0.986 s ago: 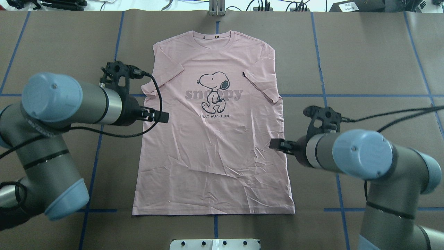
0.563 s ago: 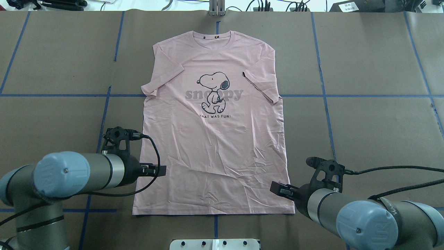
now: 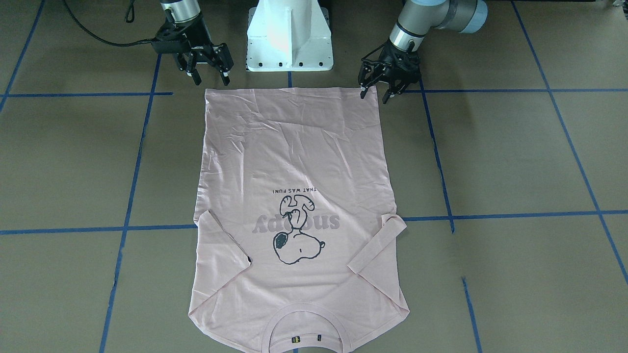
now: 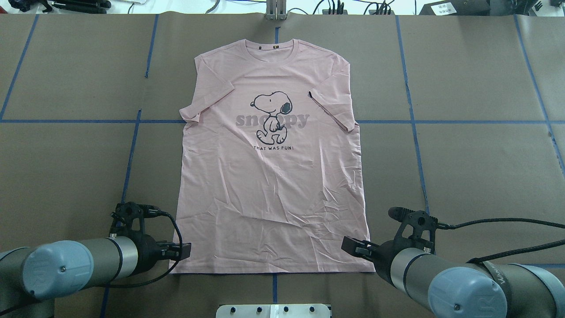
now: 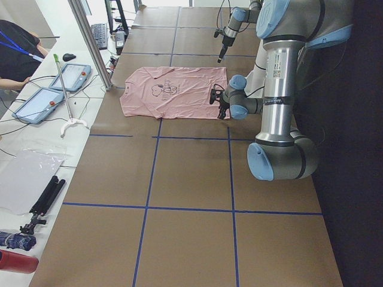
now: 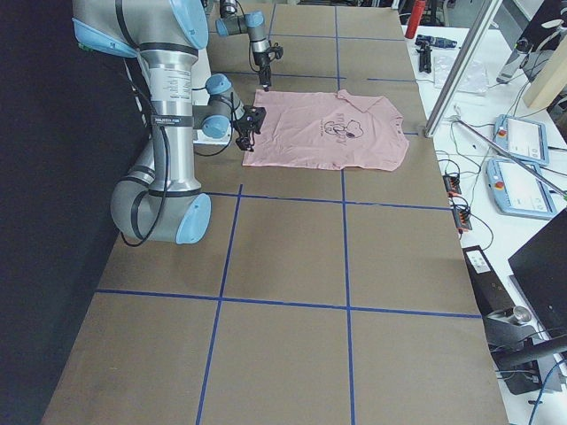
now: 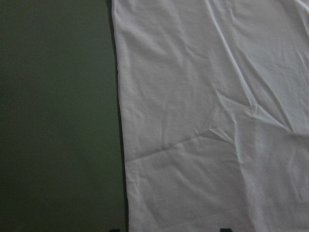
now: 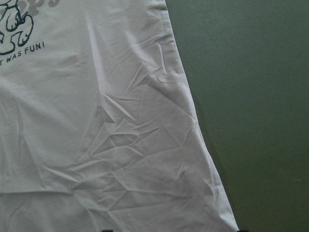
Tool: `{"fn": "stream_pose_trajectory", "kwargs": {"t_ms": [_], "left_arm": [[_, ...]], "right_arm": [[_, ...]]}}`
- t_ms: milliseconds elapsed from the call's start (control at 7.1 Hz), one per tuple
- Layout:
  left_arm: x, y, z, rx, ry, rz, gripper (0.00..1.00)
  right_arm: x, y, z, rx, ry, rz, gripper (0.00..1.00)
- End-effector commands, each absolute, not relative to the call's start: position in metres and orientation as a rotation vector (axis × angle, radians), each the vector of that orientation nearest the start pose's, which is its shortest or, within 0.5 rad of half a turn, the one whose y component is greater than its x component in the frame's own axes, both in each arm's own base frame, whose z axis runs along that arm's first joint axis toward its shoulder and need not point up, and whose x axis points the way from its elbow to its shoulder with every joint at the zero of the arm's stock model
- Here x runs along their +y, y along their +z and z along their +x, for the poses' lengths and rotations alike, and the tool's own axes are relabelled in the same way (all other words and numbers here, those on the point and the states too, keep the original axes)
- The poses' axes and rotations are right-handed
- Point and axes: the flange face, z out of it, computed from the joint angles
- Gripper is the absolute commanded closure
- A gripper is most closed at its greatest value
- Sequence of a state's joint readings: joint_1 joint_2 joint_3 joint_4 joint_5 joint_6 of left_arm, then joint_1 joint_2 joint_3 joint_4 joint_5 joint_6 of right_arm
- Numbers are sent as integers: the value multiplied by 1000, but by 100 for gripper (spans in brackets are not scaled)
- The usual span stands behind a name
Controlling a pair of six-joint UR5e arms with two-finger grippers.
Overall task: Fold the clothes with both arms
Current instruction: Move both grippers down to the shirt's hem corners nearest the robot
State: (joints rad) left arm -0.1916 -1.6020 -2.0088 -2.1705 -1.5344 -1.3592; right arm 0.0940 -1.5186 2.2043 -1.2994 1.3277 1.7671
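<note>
Two arms are showing, the left arm [image 4: 66, 267] and the right arm [image 4: 463, 287], each with one pincer. One pink T-shirt [image 4: 273, 198] is lying flat on the tabletop [image 4: 476, 168], picture side up. The left pincer [image 3: 374, 97] is hanging at the hem's near left corner. The right pincer [image 3: 212, 81] is hanging at the near right corner. Both are standing spread apart. Farther off, one cartoon dog [image 4: 271, 112] is showing, and the collar [image 4: 274, 44] is lying farthest away. The front-facing view is showing the spread fingers, while the overhead view is showing only the pincers' tops.
</note>
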Motion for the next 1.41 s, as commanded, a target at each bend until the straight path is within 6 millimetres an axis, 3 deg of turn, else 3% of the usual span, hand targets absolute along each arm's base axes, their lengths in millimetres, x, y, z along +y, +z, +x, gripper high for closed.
{"fn": "stream_pose_trajectory", "kwargs": {"t_ms": [0, 282, 704, 986, 1267], "left_arm": [[-217, 372, 468, 1038, 10, 225, 36], [-202, 373, 475, 1043, -9, 184, 39], [-201, 376, 476, 1019, -7, 180, 40], [-199, 376, 461, 1017, -7, 178, 40], [-195, 382, 466, 1005, 1, 171, 43]], "right_arm": [[-200, 313, -445, -969, 383, 177, 11], [-199, 313, -446, -969, 382, 176, 11], [-199, 313, -446, -969, 382, 176, 11], [-199, 313, -446, -969, 382, 176, 11], [-199, 313, -446, -967, 380, 175, 11]]}}
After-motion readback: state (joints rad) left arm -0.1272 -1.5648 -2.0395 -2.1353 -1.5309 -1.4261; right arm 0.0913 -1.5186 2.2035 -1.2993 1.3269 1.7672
